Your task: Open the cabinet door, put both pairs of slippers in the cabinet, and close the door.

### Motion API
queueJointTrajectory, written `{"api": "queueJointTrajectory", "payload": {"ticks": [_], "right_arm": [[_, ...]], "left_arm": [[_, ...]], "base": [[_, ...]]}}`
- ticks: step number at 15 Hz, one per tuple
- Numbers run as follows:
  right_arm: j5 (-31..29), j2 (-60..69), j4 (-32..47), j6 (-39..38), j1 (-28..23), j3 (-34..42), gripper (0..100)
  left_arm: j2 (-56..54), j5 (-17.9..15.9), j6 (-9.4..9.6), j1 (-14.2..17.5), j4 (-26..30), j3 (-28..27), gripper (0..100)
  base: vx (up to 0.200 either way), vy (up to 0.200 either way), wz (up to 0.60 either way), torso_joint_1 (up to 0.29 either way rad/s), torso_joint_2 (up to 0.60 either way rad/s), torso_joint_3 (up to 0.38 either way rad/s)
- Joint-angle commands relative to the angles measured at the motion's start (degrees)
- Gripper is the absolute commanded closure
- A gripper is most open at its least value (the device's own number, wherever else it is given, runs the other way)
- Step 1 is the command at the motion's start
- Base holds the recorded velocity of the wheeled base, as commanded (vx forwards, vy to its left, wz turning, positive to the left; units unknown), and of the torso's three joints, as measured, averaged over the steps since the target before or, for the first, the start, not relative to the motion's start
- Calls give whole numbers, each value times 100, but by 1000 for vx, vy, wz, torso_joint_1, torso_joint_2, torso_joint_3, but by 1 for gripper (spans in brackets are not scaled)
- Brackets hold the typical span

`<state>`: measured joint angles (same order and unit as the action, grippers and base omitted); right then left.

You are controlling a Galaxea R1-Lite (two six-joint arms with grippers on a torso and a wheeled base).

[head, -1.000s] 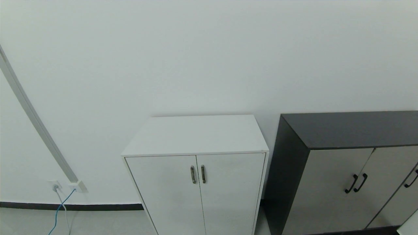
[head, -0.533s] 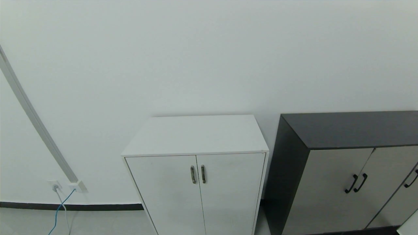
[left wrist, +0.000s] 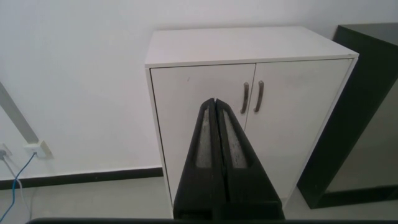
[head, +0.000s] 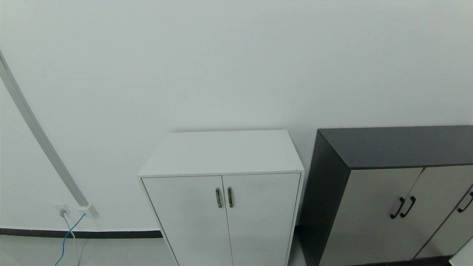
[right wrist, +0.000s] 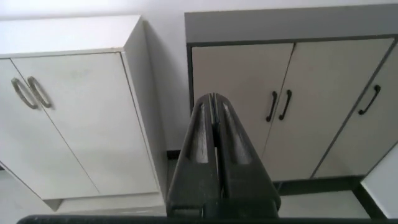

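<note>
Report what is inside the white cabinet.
Both doors of the white cabinet are shut, handles side by side, and cover the inside. No contents can be seen.

The tall white two-door cabinet (head: 221, 153) with a flat top stands upright on the floor (head: 111, 253), its back against the wall (head: 229, 66). Its left door (head: 188, 221) and right door (head: 262, 218) are both shut. Two slim, vertical metal bar handles (head: 218, 197) sit side by side at the centre seam, high on the doors.
</note>
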<state>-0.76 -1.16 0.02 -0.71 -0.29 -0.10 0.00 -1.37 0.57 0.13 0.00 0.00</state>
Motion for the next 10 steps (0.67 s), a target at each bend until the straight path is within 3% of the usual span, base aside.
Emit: {"api": "queueJointTrajectory", "payload": {"ticks": [1,10], "right_arm": [[93,98,-2,-149,12,1,100],[111,98,-11,-193,29,1,100]], "left_arm": [[0,5,4,4,0,0,100],[0,5,-13,4,0,0,100]], "base": [[0,0,0,0,0,0],[0,0,0,0,0,0]]}}
